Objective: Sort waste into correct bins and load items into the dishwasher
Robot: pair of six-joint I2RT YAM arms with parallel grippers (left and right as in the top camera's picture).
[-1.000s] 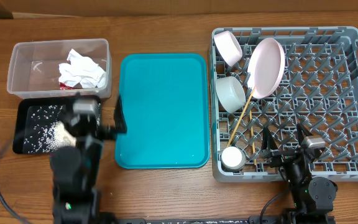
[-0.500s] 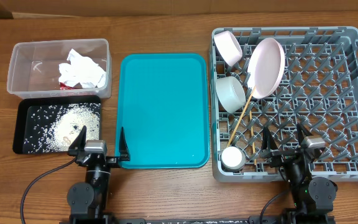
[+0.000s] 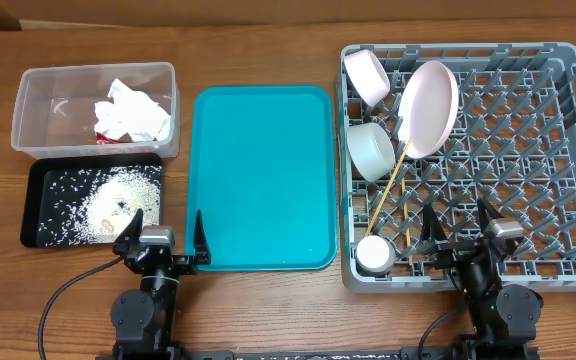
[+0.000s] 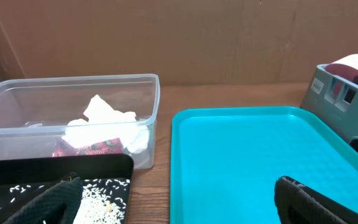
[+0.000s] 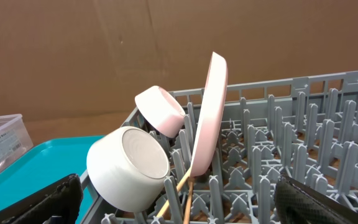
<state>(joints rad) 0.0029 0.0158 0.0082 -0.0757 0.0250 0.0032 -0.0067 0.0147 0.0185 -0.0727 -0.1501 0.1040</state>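
Note:
The clear tub (image 3: 43,110) at the back left holds crumpled white napkins (image 3: 131,112) and a red-and-white wrapper (image 4: 86,146). The black tray (image 3: 43,200) in front of it holds scattered rice (image 3: 103,205). The grey dish rack (image 3: 528,150) at the right holds the pale pink plate (image 3: 429,108) on edge, two bowls (image 3: 368,76), (image 3: 371,150), a small cup (image 3: 374,255) and the chopsticks (image 3: 390,190). My left gripper (image 3: 164,240) is open and empty at the front edge, between the black tray and the teal tray. My right gripper (image 3: 458,235) is open and empty over the rack's front edge.
The teal serving tray (image 3: 260,175) lies in the middle with nothing on it. Bare wooden table shows along the front edge and the back. A brown cardboard wall stands behind the table in both wrist views.
The left arm has drawn back from over the black tray to its low place at the front edge, uncovering the rice. The right arm has not moved.

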